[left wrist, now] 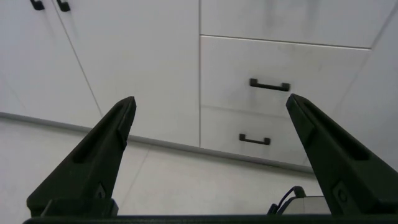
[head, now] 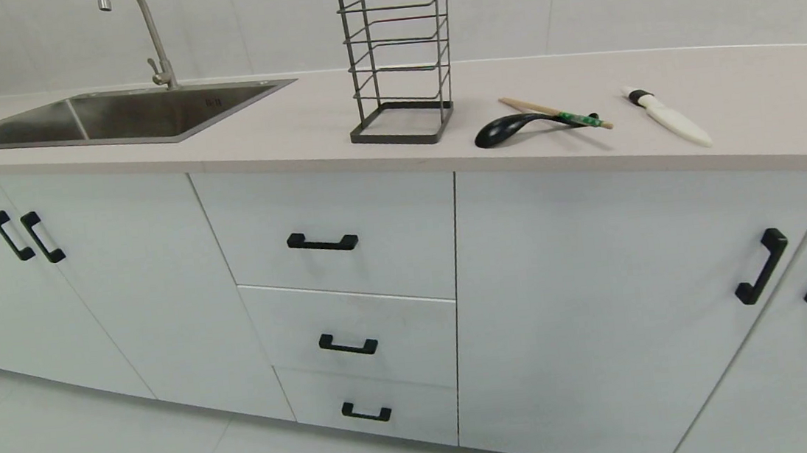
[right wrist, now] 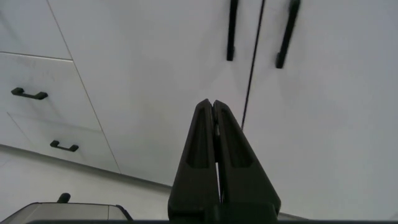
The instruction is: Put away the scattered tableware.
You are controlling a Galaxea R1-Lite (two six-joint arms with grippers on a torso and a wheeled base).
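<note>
on the counter (head: 290, 130), spoon (head: 512, 128) beside rack (head: 397, 69); left gripper (left wrist: 211, 102) splayed, right gripper (right wrist: 213, 106) pinched empty; best grip spoon's handle.

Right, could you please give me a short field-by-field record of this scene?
surface: countertop
holder: wire rack, upright, right of the sink
tableware: black spoon, handle meeting the chopsticks; white knife apart, farther right
left claw: open, empty, facing drawers
right claw: shut, empty, facing cabinet doors
stored so far: nothing in the rack
</note>
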